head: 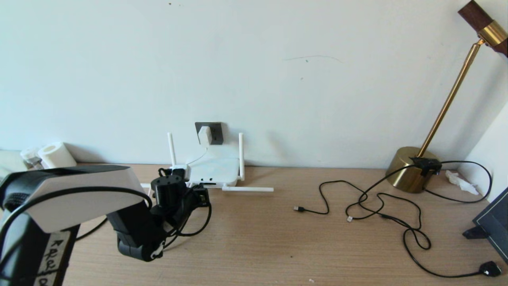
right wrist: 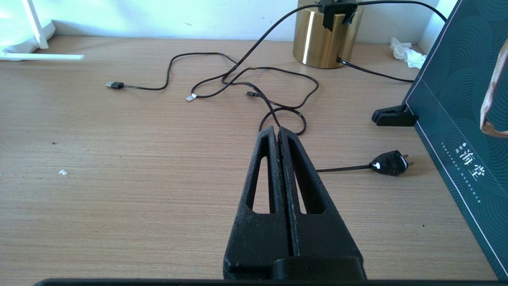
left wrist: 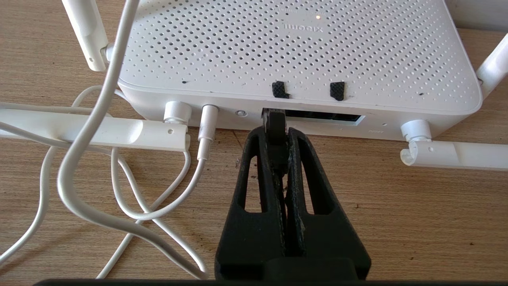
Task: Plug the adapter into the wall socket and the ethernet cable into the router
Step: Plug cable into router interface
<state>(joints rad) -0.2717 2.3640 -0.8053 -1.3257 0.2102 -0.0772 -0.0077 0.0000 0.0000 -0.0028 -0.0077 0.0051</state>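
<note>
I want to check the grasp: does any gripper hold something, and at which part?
The left gripper holds the ethernet cable by its black plug end, at the router port. The right gripper is shut and holds nothing.

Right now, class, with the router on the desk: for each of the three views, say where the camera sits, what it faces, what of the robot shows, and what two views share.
Head view: high, facing the wall and desk; shows the left arm at the router, with the adapter in the wall socket.
Left wrist view: behind the left pincer, shut on the ethernet cable plug at the router's ports.
Right wrist view: behind the shut right pincer, facing the brass lamp base.
Shared: head and right wrist views both show the lamp base.
</note>
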